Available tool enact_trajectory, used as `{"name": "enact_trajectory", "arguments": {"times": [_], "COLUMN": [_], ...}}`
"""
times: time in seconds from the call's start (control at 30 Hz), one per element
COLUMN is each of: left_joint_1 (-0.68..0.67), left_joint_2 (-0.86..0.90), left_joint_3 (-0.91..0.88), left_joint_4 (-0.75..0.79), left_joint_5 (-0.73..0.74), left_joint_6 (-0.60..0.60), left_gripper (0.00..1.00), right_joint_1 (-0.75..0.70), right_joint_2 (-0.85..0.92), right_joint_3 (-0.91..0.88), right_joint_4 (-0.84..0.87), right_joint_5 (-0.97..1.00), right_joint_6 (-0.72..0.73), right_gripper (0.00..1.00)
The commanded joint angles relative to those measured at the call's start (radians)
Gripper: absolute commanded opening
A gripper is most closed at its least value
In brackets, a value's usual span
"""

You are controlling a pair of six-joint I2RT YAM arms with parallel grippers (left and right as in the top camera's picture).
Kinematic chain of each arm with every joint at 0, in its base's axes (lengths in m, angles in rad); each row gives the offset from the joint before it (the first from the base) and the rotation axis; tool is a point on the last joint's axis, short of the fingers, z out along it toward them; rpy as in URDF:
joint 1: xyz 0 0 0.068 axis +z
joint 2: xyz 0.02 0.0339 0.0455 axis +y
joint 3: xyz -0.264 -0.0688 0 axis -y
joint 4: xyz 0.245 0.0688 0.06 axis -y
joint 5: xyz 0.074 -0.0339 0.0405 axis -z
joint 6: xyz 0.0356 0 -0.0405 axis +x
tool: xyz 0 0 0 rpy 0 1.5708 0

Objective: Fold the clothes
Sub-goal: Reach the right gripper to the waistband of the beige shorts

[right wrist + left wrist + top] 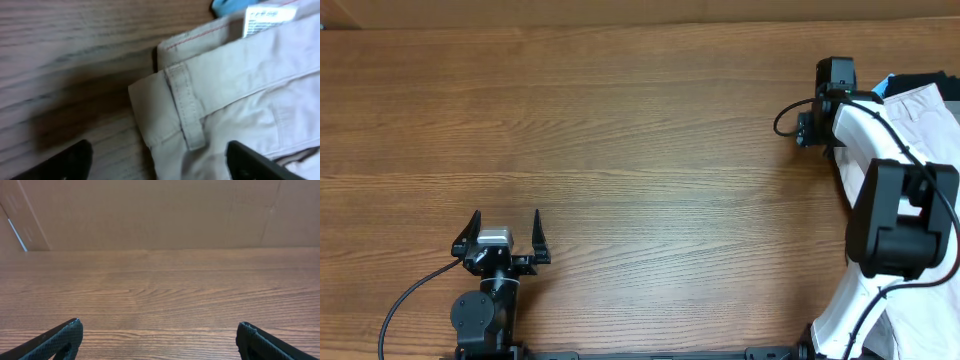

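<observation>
1. The trousers (240, 100) (pale beige cotton, with a waistband) lie at the right edge of the worktop (620, 150), towards its far side. A part of them passes out of the overhead view.
2. One corner of their waistband lies flat on the wood of the worktop. A belt loop (189, 107) with visible seams runs across the band near this corner.
3. A white label (267, 20) sits on the inner side of the waistband, and a small blue thing (226, 7) shows beside it (what it is, I cannot tell).
4. The right pincer (160, 164) hangs over the right part of the worktop. Its jaws stand wide apart and it grips nothing. One fingertip is above the bare wood and the other is above the cloth (I cannot tell whether it touches the cloth).
5. The left pincer (504, 232) is at the left part of the worktop, close to its near edge and well apart from the trousers. Its jaws are also spread wide, with the wood of the worktop showing between them.
6. A dark cloth (918, 82) lies at the far right corner of the worktop, just beside the trousers.
7. A brown cardboard wall (150, 215) stands along the far edge of the worktop.
</observation>
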Motion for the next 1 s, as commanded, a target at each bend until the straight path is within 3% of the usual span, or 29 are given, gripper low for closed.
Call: {"name": "enact_trajectory", "arguments": {"times": [0.0, 0.03, 0.27, 0.37, 0.4, 0.53, 0.63, 0.97], "left_joint_1": [0.009, 0.009, 0.009, 0.009, 0.009, 0.009, 0.009, 0.009], "left_joint_2": [-0.006, -0.006, -0.006, -0.006, -0.006, -0.006, -0.006, -0.006], "left_joint_3": [-0.003, -0.003, -0.003, -0.003, -0.003, -0.003, -0.003, -0.003], "left_joint_4": [-0.002, -0.002, -0.002, -0.002, -0.002, -0.002, -0.002, -0.002], "left_joint_5": [-0.007, -0.007, -0.007, -0.007, -0.007, -0.007, -0.007, -0.007], "left_joint_6": [-0.009, -0.009, -0.009, -0.009, -0.009, -0.009, -0.009, -0.009], "left_gripper": [1.00, 1.00, 1.00, 1.00, 1.00, 1.00, 1.00, 1.00], "right_joint_1": [-0.005, -0.007, -0.045, -0.063, -0.069, -0.085, -0.084, -0.071], "right_joint_2": [0.037, 0.045, 0.081, 0.081, 0.081, 0.081, 0.081, 0.027], "right_joint_3": [0.026, 0.026, 0.026, 0.026, 0.026, 0.026, 0.027, 0.170], "right_joint_4": [0.006, 0.006, 0.003, 0.006, 0.006, 0.005, 0.010, -0.099], "right_joint_5": [0.057, 0.067, 0.100, 0.100, 0.100, 0.072, 0.066, 0.033], "right_joint_6": [0.001, 0.001, 0.009, 0.008, 0.008, 0.009, 0.017, 0.126], "right_gripper": [0.76, 0.72, 0.70, 0.59, 0.54, 0.18, 0.04, 0.04]}}
